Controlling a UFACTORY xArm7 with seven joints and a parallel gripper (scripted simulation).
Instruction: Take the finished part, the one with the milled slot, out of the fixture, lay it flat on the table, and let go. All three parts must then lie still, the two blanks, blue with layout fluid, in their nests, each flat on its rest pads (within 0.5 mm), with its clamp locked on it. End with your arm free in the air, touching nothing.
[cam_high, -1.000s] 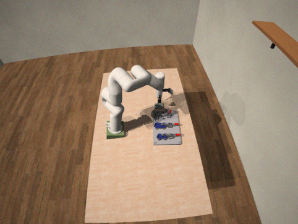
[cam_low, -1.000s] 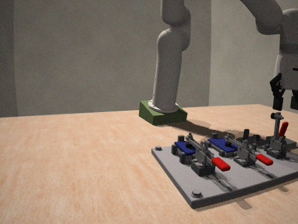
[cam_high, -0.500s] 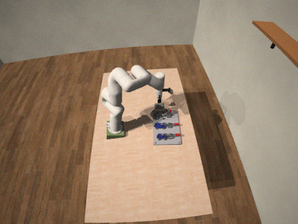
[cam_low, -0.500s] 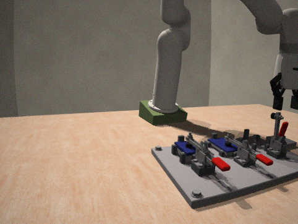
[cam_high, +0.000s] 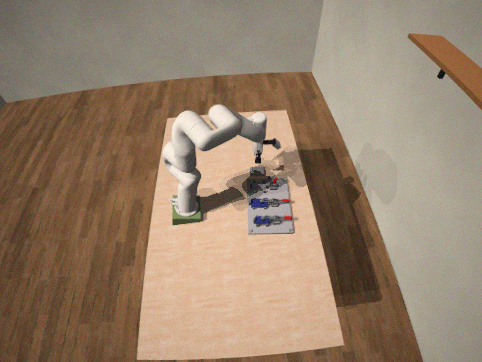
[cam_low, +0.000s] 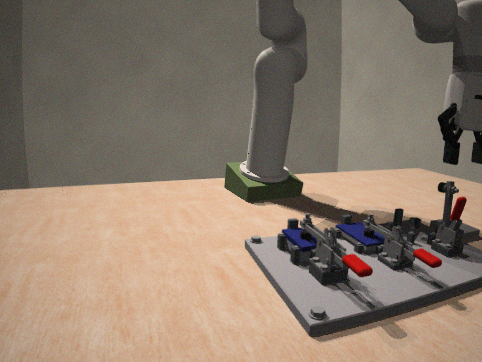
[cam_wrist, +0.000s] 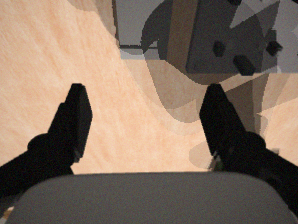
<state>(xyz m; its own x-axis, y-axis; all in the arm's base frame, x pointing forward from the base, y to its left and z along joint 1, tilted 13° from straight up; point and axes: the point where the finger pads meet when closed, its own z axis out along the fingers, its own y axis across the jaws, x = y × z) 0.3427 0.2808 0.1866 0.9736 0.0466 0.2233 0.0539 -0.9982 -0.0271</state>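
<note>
The grey finished part (cam_high: 258, 173) (cam_wrist: 131, 25) lies flat on the table just past the far end of the grey fixture plate (cam_high: 286, 229) (cam_low: 300, 295) (cam_wrist: 210, 30). My gripper (cam_high: 258, 160) (cam_low: 464, 152) (cam_wrist: 146, 99) is open and empty, hanging well above the table beside that part. Two blue blanks (cam_high: 258, 202) (cam_high: 260, 220) (cam_low: 298, 238) (cam_low: 357, 231) sit in their nests, each under a clamp with its red handle (cam_low: 357, 265) (cam_low: 427, 257) laid down. The third clamp's red handle (cam_low: 457, 207) (cam_high: 275, 180) stands upright over an empty nest.
The arm's green base block (cam_high: 186, 216) (cam_low: 262, 186) stands on the table (cam_high: 225, 290) to one side of the fixture. Black locating pins stick up from the plate. A wooden shelf (cam_high: 450, 60) hangs on the right wall.
</note>
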